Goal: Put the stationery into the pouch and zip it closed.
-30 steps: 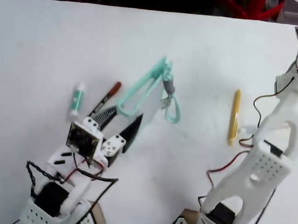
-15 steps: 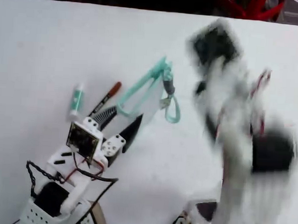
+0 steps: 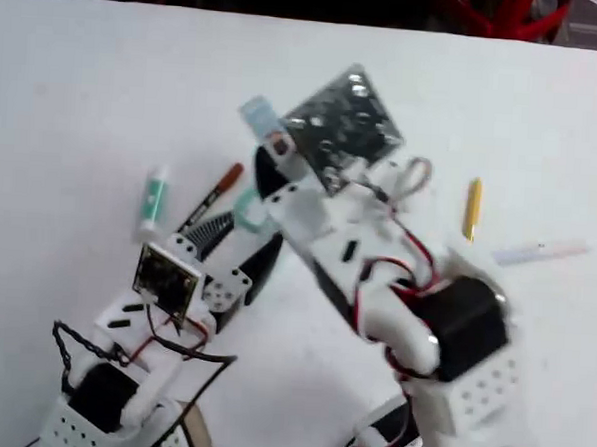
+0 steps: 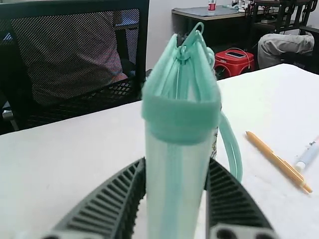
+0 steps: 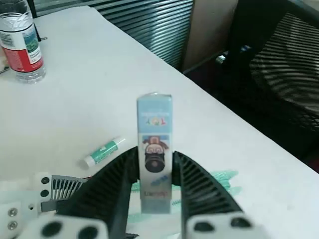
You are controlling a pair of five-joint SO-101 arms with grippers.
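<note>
left gripper (image 4: 177,165) pinches pouch (image 4: 180,109) upright at frame centre, right gripper (image 5: 155,154) clamps the blue box (image 5: 154,119): line the box over the zip mouth, lower, then release.

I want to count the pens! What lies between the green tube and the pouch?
In the high view, a red-capped marker lies between the green tube and the pouch.

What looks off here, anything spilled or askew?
Nothing stands out. The left gripper clamps the pouch upright on its edge, the right gripper holds a small blue box close to it, and the yellow pen, white pen, brown pen and glue stick lie loose on the table.
</note>
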